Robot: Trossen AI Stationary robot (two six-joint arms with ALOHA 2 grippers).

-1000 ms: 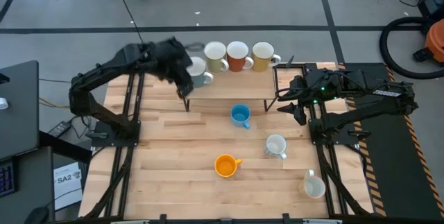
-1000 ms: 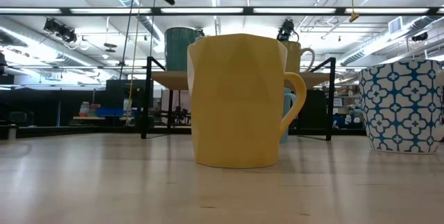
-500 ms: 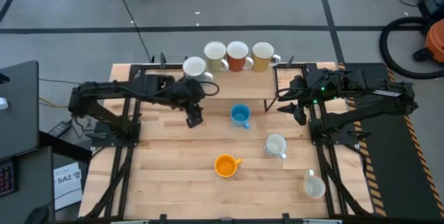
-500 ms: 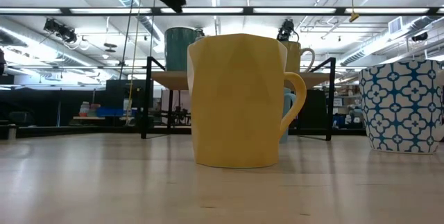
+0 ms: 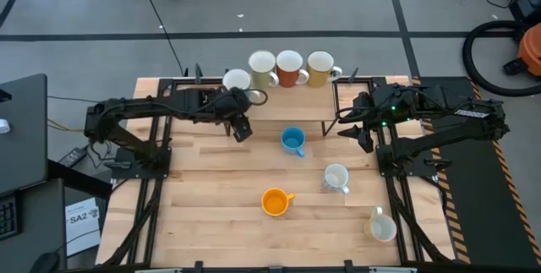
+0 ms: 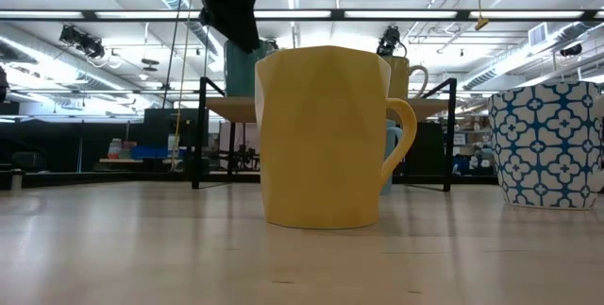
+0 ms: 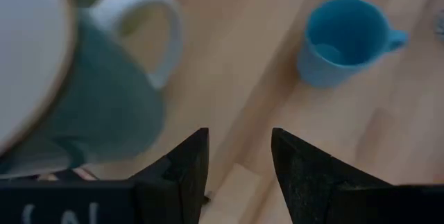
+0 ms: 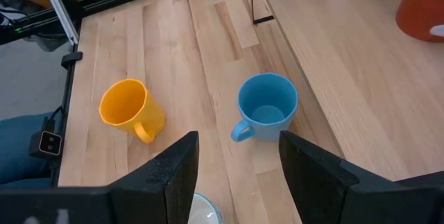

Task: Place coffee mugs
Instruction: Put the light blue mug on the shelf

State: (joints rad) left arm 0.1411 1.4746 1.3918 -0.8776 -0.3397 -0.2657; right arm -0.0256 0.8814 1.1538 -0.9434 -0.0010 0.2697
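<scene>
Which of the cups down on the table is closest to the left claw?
The blue mug. It stands just right of the left gripper, while the orange mug and two pale mugs sit farther off.

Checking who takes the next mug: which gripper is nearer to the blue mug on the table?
Left. The left gripper hangs open just beside the blue mug, on its shelf-side left. The right gripper waits open farther off, past the shelf leg on the mug's other side.

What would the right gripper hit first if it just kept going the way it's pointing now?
Most likely the blue mug: in the wrist view it sits just ahead of the open right gripper, slightly off centre. The orange mug lies well to one side. Depth is uncertain.
</scene>
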